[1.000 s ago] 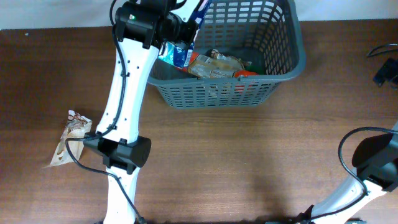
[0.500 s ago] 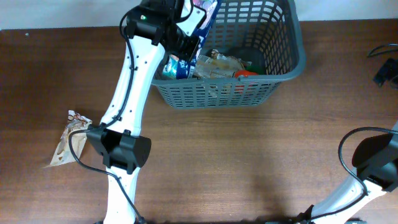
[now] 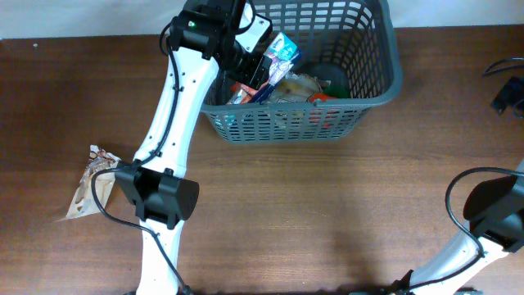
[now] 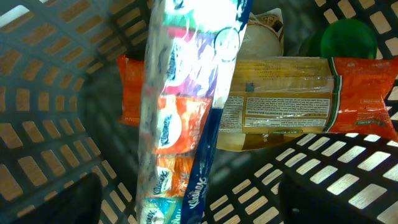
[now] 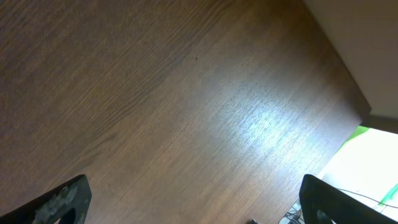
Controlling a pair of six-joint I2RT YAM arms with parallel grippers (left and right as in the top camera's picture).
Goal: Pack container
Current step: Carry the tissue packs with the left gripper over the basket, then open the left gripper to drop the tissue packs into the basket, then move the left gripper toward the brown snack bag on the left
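The container (image 3: 391, 78) is a dark grey slotted basket at the table's back middle. My left gripper (image 3: 255, 64) reaches into its left side and is open. In the left wrist view a long Kleenex tissue multipack (image 4: 186, 112) stands loose between the spread left gripper (image 4: 199, 202) fingers, touching neither. The pack (image 3: 281, 51) leans across the things in the basket. Beneath it lie an orange pasta packet (image 4: 298, 99) and something green (image 4: 348, 38). My right gripper (image 5: 198, 199) is open over bare wood.
A crumpled snack bag (image 3: 88, 184) lies on the table at the left, beside the left arm's base. The right arm (image 3: 490, 215) stays at the right front edge. A black object (image 3: 509, 94) sits at the far right. The basket's wall (image 4: 50, 130) closes in on the left gripper.
The left gripper moved lower over the basket, then opened. The tissue pack left its grip and now leans on the basket's contents. The right arm has not moved.
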